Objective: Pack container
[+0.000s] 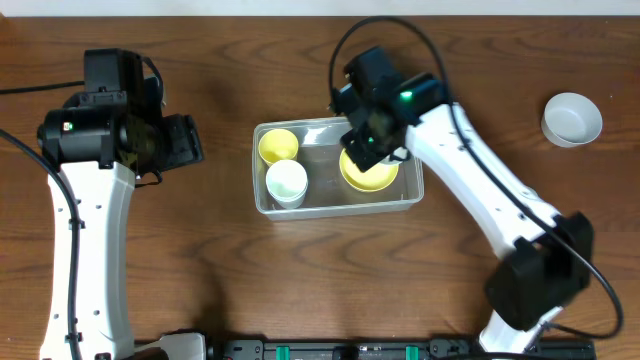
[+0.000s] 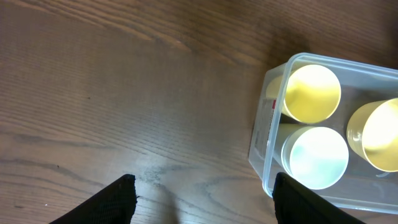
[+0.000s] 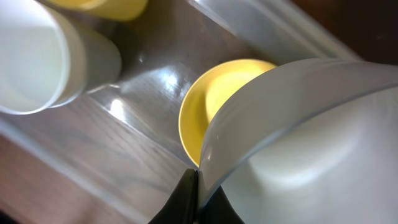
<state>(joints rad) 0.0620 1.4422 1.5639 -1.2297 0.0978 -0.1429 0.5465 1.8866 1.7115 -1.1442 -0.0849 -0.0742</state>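
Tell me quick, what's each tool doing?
Left tool: open, holding nothing.
Right tool: shut on the rim of a pale bowl, above the yellow bowl in the container.

Left pincer (image 2: 202,202) gapes wide, pointing down; right pincer (image 3: 198,190), its arm stretched inward, pinches a bowl (image 3: 298,137) rim tight.
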